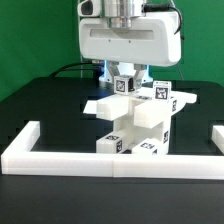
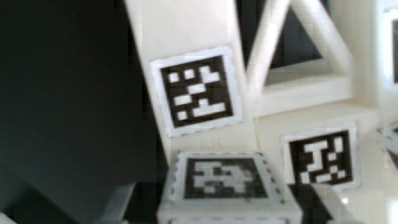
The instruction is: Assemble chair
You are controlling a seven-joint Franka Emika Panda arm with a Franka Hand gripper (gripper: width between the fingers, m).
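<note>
You see one white border wall (image 1: 110,160), a long front run with a short arm at each end, lying on one black table (image 1: 40,105). Inside it stands one chair (image 1: 135,118), its white blocks and slabs joined into a single blocky stack; how many separate parts make it up you cannot tell. On it, in the exterior view, you can count about eight black-and-white square tags; some are too small to be sure of. In the wrist view you can count three tags (image 2: 196,90). One gripper (image 1: 124,72) hangs above the stack.
</note>
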